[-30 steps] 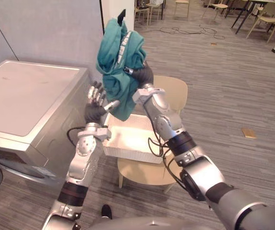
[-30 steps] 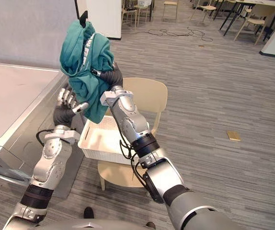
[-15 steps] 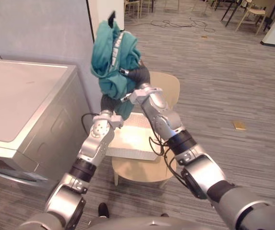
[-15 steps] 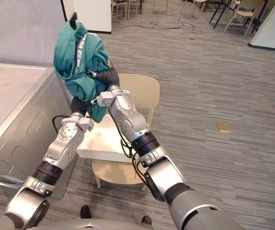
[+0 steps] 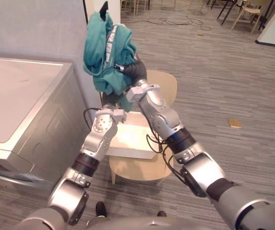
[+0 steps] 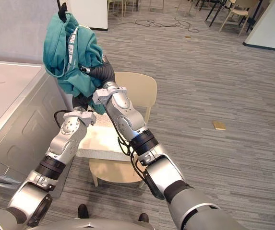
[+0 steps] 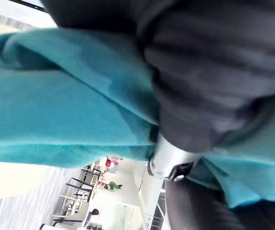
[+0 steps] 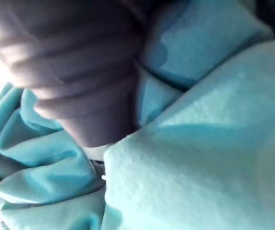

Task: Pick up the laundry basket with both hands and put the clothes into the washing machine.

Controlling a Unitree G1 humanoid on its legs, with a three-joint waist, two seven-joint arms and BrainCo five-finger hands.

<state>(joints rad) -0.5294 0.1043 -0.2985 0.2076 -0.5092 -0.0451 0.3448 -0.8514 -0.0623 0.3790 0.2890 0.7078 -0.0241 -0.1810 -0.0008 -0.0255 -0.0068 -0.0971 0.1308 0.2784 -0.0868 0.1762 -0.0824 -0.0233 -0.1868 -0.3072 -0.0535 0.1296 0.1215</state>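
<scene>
Hanging lengthwise down from the high right hand [image 5: 133,72], the bunched teal fleece garment [image 5: 106,57] was beside the silver box-shaped washing machine [image 5: 22,96], above its top, with the left hand [image 6: 81,102] under the cloth; the grasp of either hand could not be told.

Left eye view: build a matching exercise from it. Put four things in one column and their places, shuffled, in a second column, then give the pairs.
Things
1. teal garment
2. white laundry basket
3. washing machine
4. small tan object

Places
A. resting on the beige chair
B. lying on the floor at the robot's right
C. up in the air on the right hand
D. standing at the robot's left

Pairs: 1-C, 2-A, 3-D, 4-B
</scene>
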